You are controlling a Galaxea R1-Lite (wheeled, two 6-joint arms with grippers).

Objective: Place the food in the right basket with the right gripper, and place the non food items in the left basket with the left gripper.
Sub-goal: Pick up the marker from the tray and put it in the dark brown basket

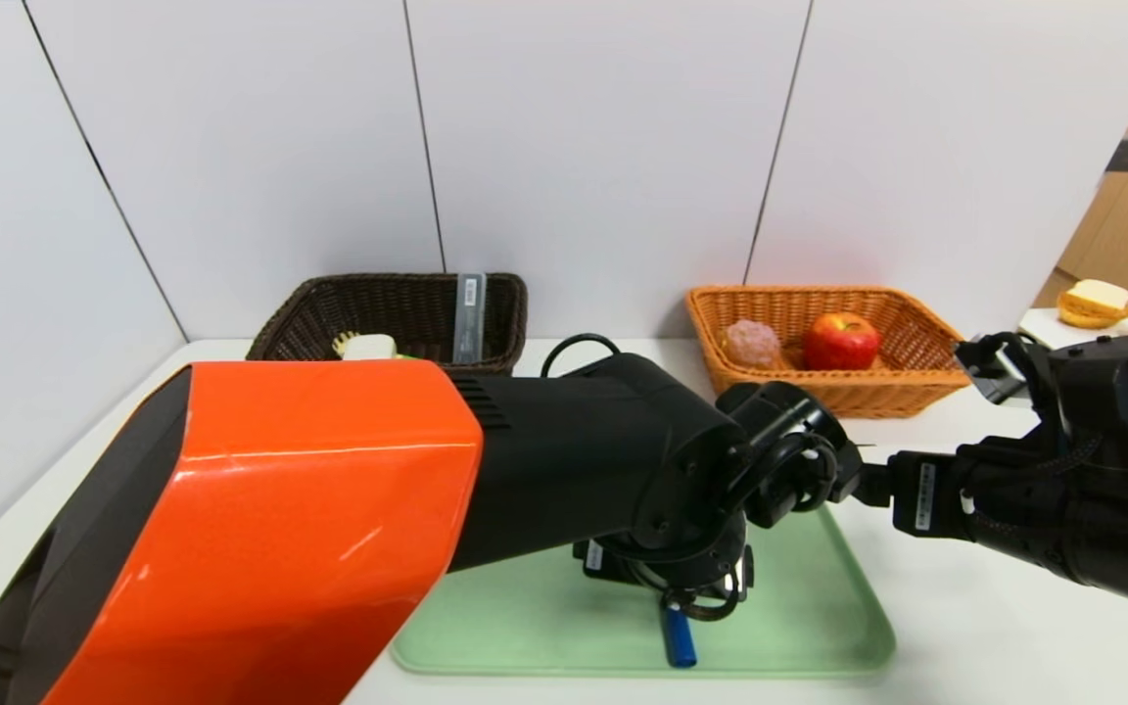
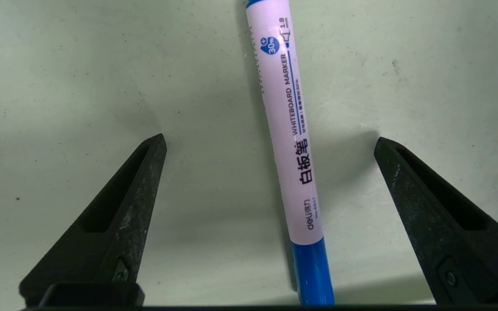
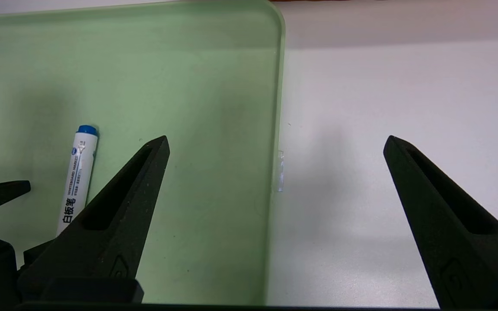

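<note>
On the white table [image 1: 926, 627], centre frame, the green tray [image 1: 799, 627] holds a marker [image 2: 290, 142] between the spread left gripper [image 2: 270, 144]; the right gripper [image 3: 277, 144] gapes wide at the tray's edge.

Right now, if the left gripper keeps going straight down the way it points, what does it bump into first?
Most likely the marker. The left gripper hangs over the green tray, jaws open, one on each side of the marker lying flat there. How far above it sits is hard to judge.
</note>
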